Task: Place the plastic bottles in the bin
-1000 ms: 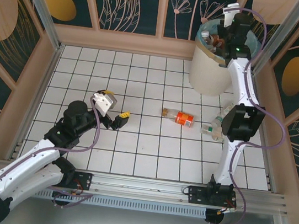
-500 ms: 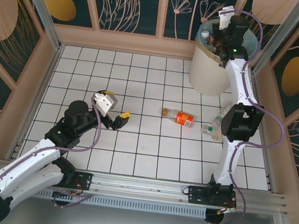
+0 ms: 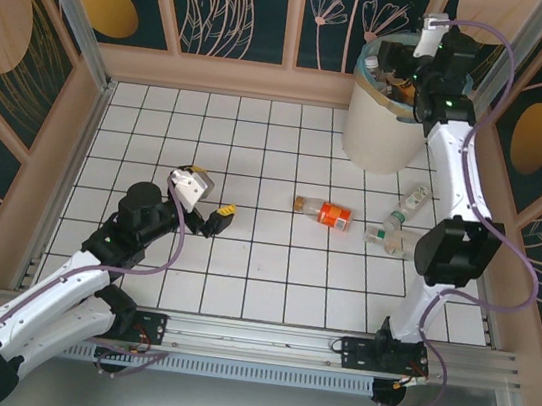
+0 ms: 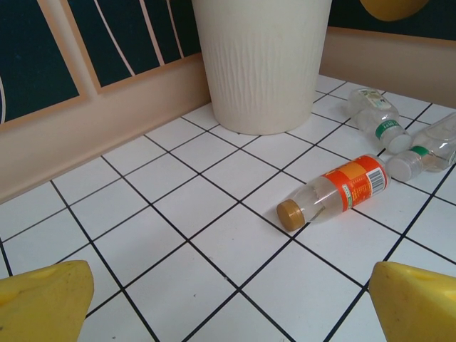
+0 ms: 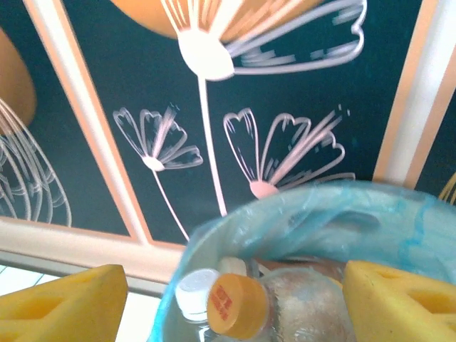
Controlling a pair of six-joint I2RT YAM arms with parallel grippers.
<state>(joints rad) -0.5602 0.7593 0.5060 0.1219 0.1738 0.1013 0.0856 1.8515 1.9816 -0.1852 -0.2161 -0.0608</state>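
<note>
A: Orange-label bottle point(image 3: 333, 214) and two green-banded bottles point(image 4: 376, 117) lie on the tiles point(image 3: 243, 260) near the bin point(image 3: 382, 128), which looks nearly full.
B: Right gripper point(image 5: 229, 296) over the bin, left gripper point(image 3: 220, 218) facing the orange one. Both spread wide, empty. Risk: it rolls when pinched, or bounces off the heap point(image 5: 303, 310) inside.

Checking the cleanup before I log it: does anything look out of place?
Yes. An orange-label bottle and two green-banded bottles lie on their sides on the tiles near the bin, not in it. Nothing looks spilled.
</note>
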